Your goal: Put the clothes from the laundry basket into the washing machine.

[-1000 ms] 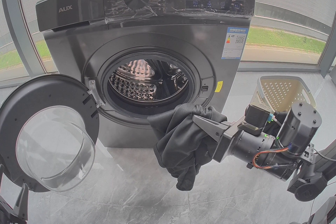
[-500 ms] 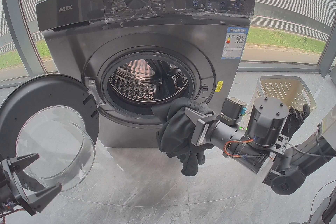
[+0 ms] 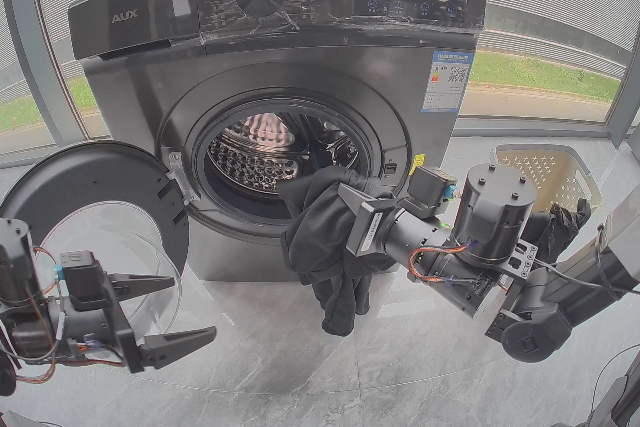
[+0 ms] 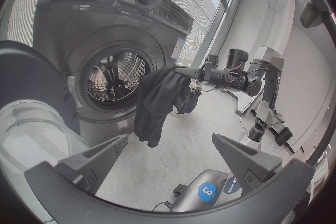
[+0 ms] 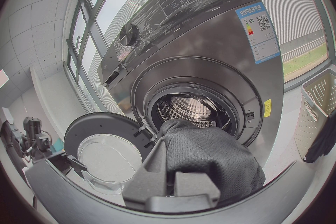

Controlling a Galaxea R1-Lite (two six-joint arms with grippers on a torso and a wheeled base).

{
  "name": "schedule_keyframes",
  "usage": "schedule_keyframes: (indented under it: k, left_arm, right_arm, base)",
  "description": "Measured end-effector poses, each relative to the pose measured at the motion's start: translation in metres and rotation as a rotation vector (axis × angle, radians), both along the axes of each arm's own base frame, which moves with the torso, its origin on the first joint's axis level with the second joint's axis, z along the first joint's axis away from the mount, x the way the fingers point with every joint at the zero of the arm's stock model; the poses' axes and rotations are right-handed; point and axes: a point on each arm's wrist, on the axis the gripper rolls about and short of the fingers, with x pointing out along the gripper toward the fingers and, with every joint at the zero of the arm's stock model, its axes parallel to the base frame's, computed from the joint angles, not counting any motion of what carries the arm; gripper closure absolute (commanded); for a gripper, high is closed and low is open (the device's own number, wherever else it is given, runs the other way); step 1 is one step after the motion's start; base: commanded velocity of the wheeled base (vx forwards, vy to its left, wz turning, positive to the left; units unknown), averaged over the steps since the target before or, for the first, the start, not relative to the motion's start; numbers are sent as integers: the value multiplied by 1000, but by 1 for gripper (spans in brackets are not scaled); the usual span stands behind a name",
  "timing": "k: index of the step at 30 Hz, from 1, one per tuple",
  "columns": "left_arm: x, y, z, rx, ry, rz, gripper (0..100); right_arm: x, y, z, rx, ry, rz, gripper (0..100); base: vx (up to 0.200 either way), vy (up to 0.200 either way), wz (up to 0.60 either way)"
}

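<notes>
The grey washing machine (image 3: pixel 280 68) stands with its round door (image 3: pixel 93 195) swung open to the left and its steel drum (image 3: pixel 267 161) exposed. My right gripper (image 3: pixel 347 191) is shut on a black garment (image 3: pixel 320 235), which hangs just in front of the lower right rim of the drum opening and trails toward the floor. The same garment (image 5: pixel 210 154) bulges over the right gripper (image 5: pixel 171 165) in the right wrist view. My left gripper (image 3: pixel 195 307) is open and holds nothing, low at the left in front of the door. The cream laundry basket (image 3: pixel 553 171) stands right of the machine.
A second dark cloth (image 3: pixel 560 225) hangs over the basket's front rim. The open door's glass bowl (image 3: pixel 120 261) juts out right behind the left gripper. Grey tiled floor (image 3: pixel 280 355) lies in front of the machine, with window frames behind it.
The right gripper has carried the black garment left and up, closer to the drum opening. The left arm has swung further into the head view at the lower left, fingers open.
</notes>
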Motion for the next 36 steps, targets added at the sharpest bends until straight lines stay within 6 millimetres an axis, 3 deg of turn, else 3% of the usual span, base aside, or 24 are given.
schedule_keyframes:
  k: [14,30,36]
  left_arm:
    - [75,-45,-36,45,129,-83,0]
    - [126,-81,-66,-48,98,-85,0]
    - [137,-88,-79,-48,114,-87,0]
  right_arm:
    - [-5,7,4,21,-14,25,100]
    - [-15,12,3,34,-25,56,100]
    - [-16,12,3,34,-24,59,100]
  base:
    - [0,0,0]
    - [0,0,0]
    - [0,0,0]
